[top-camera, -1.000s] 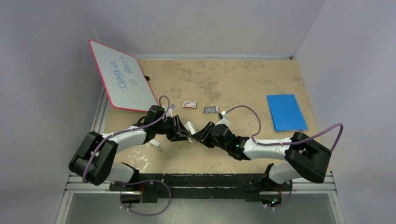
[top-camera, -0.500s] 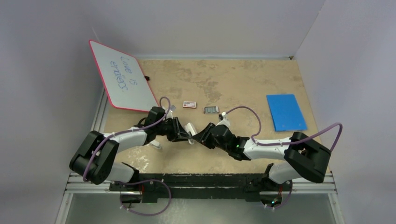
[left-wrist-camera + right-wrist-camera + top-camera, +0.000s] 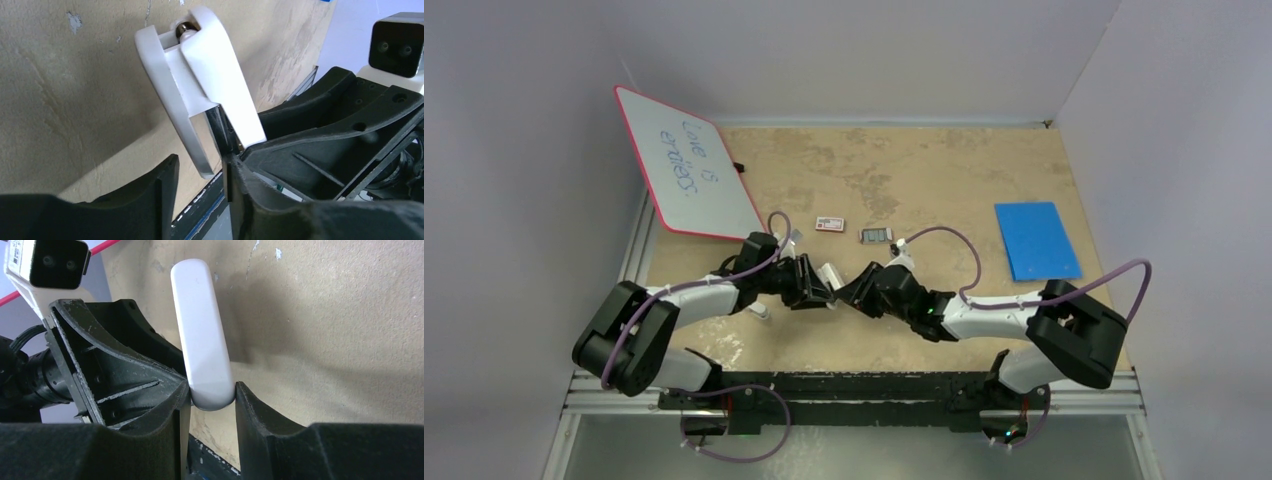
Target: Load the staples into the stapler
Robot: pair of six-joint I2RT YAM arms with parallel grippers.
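The left end effector (image 3: 201, 176) has shifted slightly toward the near side, and its jaws stand loose around the stapler (image 3: 210, 75). The right end effector (image 3: 211, 396) pinches the stapler's end. The staples (image 3: 876, 235) lie untouched on the tabletop (image 3: 924, 170), above centre, so I judge that loading has not begun.

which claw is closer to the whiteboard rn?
Left. The left claw sits just off the near right corner of the whiteboard; the right claw is further right, across the stapler that it grips.
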